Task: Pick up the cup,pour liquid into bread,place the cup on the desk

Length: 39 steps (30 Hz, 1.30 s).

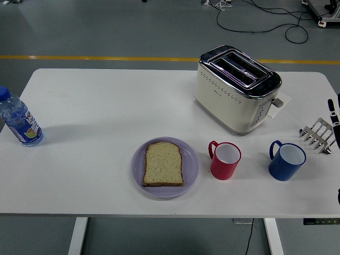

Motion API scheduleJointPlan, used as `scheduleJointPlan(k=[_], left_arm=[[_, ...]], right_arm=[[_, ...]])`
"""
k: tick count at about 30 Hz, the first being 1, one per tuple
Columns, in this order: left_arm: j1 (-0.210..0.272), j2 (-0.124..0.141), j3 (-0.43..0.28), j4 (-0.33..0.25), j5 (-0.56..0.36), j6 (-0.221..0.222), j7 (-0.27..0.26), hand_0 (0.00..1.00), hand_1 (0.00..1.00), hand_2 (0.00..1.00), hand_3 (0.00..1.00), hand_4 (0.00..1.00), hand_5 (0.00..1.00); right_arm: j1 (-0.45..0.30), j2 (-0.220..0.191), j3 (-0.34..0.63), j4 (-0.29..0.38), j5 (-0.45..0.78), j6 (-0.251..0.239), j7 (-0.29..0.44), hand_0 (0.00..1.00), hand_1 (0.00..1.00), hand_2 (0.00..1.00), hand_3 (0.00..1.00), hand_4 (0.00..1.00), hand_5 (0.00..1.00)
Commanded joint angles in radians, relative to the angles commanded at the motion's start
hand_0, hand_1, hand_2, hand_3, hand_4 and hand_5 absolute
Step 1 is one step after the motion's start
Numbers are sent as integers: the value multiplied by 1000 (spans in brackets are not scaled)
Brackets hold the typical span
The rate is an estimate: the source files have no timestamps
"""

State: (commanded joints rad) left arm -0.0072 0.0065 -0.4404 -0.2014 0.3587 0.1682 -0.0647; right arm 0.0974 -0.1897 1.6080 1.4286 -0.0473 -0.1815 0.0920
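Note:
A slice of bread point(163, 164) lies flat on a lilac plate point(136, 171) near the table's front edge. Just right of the plate a red cup point(226, 160) stands upright, its handle turned to the left. Further right is a blue cup point(287, 161), also upright with its handle on the left. Only a sliver of my right hand point(334, 114) shows at the right picture edge, its black fingers straight and holding nothing. It is well apart from both cups. My left hand is out of view.
A cream toaster point(236, 87) stands behind the cups. A small metal rack point(317, 134) lies at the right edge beside my hand. At the far left edge of the white table point(106, 106) stands a water bottle point(18, 119).

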Motion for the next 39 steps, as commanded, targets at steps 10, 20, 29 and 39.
scheduleJointPlan(k=[10, 20, 29, 39], left_arm=[[-1, -2, -21, -1, 7, 1, 0, 648, 656, 656, 533, 305, 766], [12, -4, -12, -5, 4, 2, -3, 647, 656, 653, 534, 306, 767], [16, -4, 4, -3, 0, 1, -3, 647, 654, 651, 534, 304, 766], [-3, -1, -27, -2, 16, 2, -4, 646, 655, 650, 533, 304, 765]], right_arm=[[-8, 4, 2, 7, -1, -3, 2, 659, 616, 642, 605, 520, 269], [-18, -6, 1, 10, -1, -4, 4, 659, 616, 640, 604, 517, 266], [-19, -6, 1, 9, -1, -5, 6, 658, 615, 639, 602, 515, 266], [11, -1, 13, 13, -1, -5, 6, 657, 613, 638, 602, 510, 264]])
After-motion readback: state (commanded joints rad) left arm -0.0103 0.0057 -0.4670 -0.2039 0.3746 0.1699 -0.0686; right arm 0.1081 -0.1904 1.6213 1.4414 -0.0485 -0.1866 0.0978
